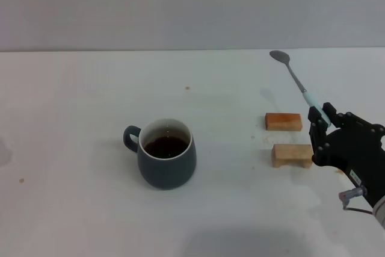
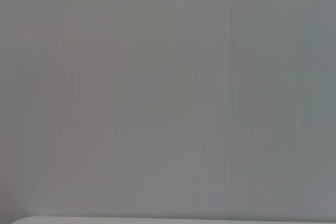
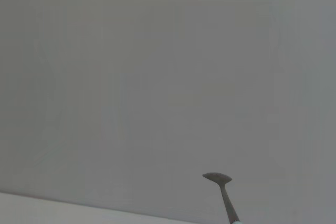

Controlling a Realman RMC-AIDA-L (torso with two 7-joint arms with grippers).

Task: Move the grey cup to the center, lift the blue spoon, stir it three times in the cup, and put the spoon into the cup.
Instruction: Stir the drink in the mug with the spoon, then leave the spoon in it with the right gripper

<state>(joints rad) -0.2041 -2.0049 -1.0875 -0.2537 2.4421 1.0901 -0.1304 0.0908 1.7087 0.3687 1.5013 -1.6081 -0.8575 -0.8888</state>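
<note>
Two blocks: small wooden pieces on the table (image 1: pixel 72 118), right of the cup; the far one (image 1: pixel 283 121) is darker orange, the near one (image 1: pixel 292 154) paler, a gap between them.
Cup: dark grey mug (image 1: pixel 166 154) standing upright near the table's middle, handle turned to its left, dark brown liquid inside its white interior.
Spoon: blue-handled spoon (image 1: pixel 299 86) held up off the table, well right of the cup and above the blocks' right side; it tilts with the metal bowl at the far, upper end and the pale blue handle running down into the gripper. The right wrist view shows its bowl and neck (image 3: pixel 222 190) against the plain wall.
Right gripper: black gripper (image 1: pixel 320 120) well right of the cup, just right of the near block, fingers clenched on the lower end of the spoon's handle.
Left gripper: does not show in any view; its wrist camera sees only plain grey wall and a sliver of table edge.
Table marks: a few small brown specks, one beyond the cup, one far to its left.
</note>
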